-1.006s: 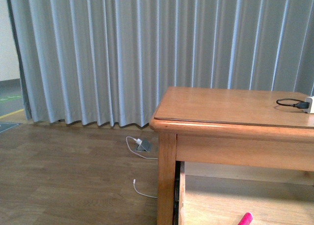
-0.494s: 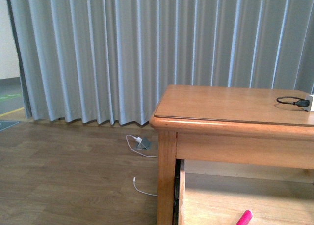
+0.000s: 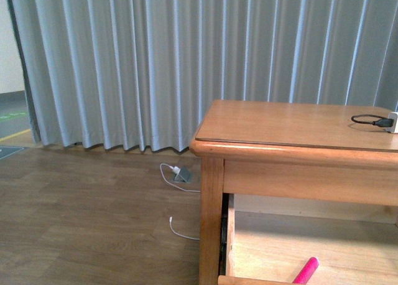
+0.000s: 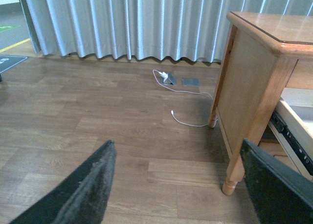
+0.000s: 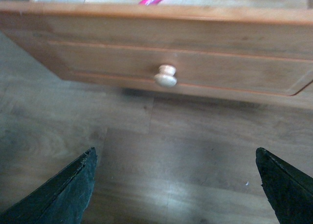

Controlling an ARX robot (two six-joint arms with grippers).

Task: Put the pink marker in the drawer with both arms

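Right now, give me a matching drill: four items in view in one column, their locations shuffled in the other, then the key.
Items
1. pink marker
2. round knob
3. black cable
4. white cables

Places
A. on the floor, beside the table leg
B. on the table top
C. lying inside the open drawer
D. on the drawer's front panel

Pairs: 1-C, 2-D, 3-B, 4-A

Honey-coloured wooden table [image 3: 280, 123]: black looped cable [image 3: 368, 119] on top; open light-wood drawer [image 3: 267, 247] underneath, magenta-pink marker [image 3: 306, 270] lying inside
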